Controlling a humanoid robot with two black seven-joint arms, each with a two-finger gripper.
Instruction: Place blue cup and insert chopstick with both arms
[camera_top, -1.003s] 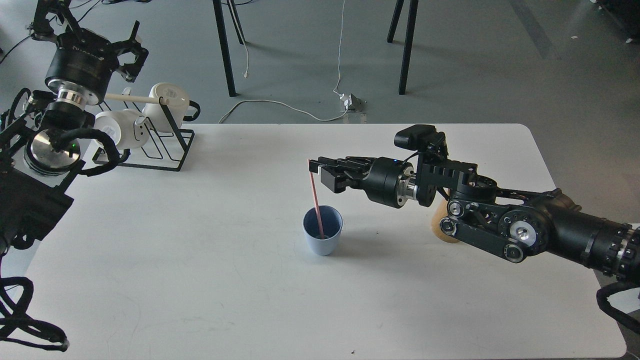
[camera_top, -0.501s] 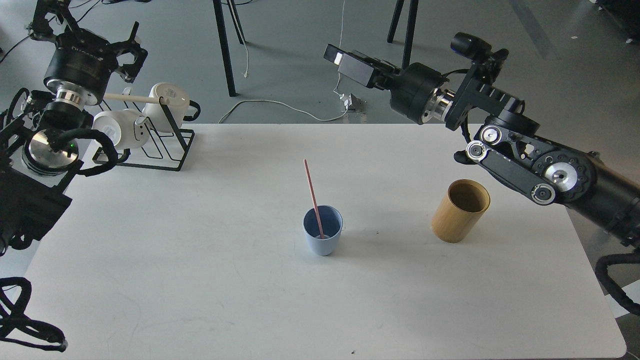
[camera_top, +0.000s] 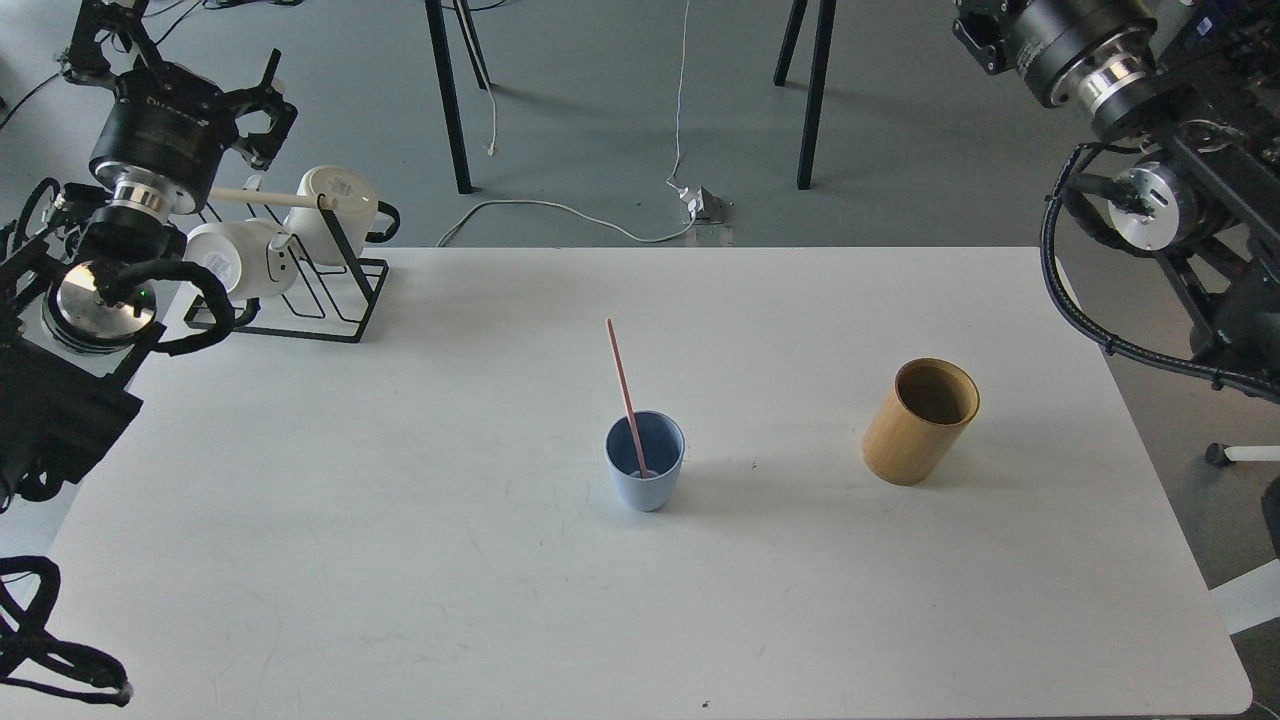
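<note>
The blue cup stands upright near the middle of the white table. The pink-red chopstick stands in the cup, leaning up and to the left, with no gripper touching it. My left gripper is raised at the far left, above the rack, with its fingers spread open and empty. My right arm is raised at the top right corner; its gripper is beyond the frame's edge.
A tan cylindrical holder stands upright to the right of the cup. A black wire rack with two white mugs and a pale wooden rod stands at the back left. Black table legs stand on the floor behind.
My right gripper let go of the chopstick, which stays in the cup. The right arm rose and swung back to the top right, uncovering the tan holder. The left arm stayed put.
</note>
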